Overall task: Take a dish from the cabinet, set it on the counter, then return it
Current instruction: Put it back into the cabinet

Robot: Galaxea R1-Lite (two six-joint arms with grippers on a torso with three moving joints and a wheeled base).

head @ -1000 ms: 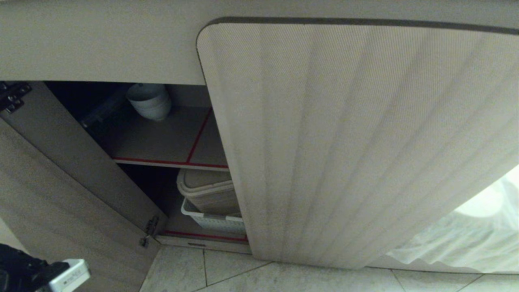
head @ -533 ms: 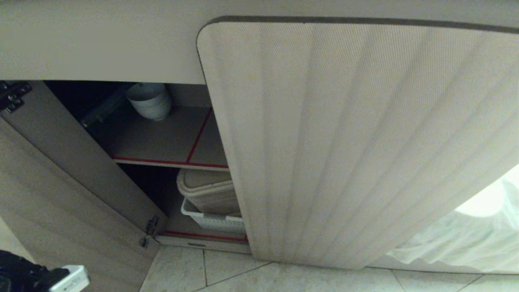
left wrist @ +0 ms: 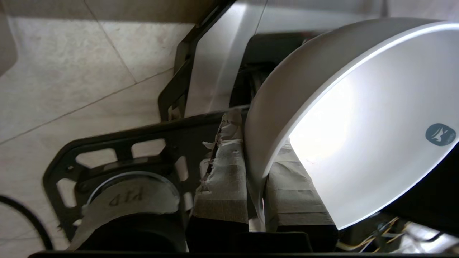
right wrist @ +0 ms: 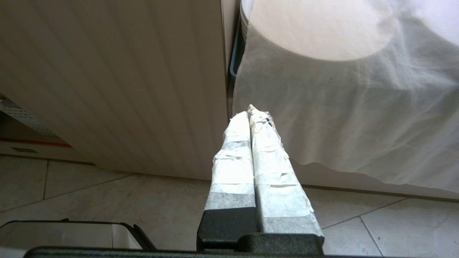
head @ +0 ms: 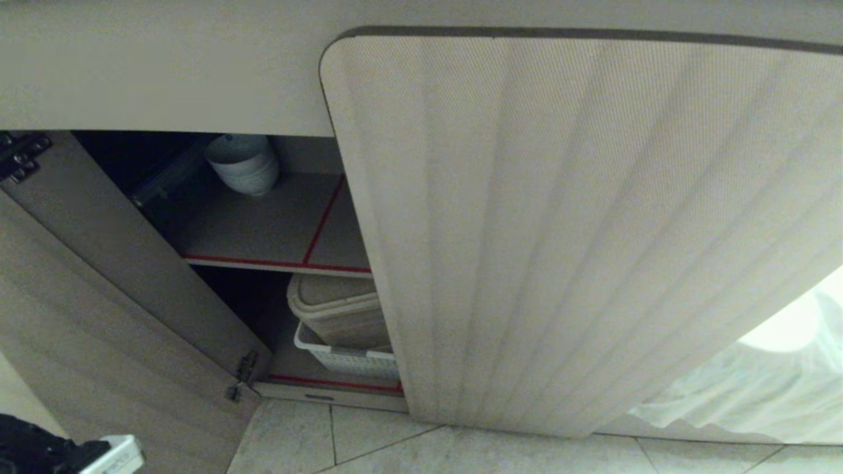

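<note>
Filling most of the head view, the cabinet (head: 560, 230) shows one pale fluted door shut on the right and its left door (head: 99, 316) swung wide open, hinges showing at the inner edge. Above it runs the underside of the counter (head: 164, 72), a plain beige band. Behind the open door, the brown upper shelf (head: 263, 224), edged in red, carries a stack of white bowls (head: 242, 163) toward its back. On the lower level a beige lidded bin (head: 339, 316) sits in a white perforated basket (head: 346, 359). Pale floor tiles (head: 461, 454) run along the cabinet's foot, and a white cloth (head: 744, 388) hangs at the far right. The left gripper (left wrist: 256, 200) is low at the robot's left, only a dark corner of the arm showing in the head view; in the left wrist view its tape-wrapped fingers (left wrist: 226, 193) are pinched nearly together on the rim of the dish (left wrist: 358, 125), one finger outside the wall and one inside. The dish is held tilted on edge above the floor tiles, close to the robot's own body, outside the cabinet and off the counter. The right gripper (right wrist: 252, 118) hangs near the shut door and the cloth, its taped fingers pressed together with nothing between them.
</note>
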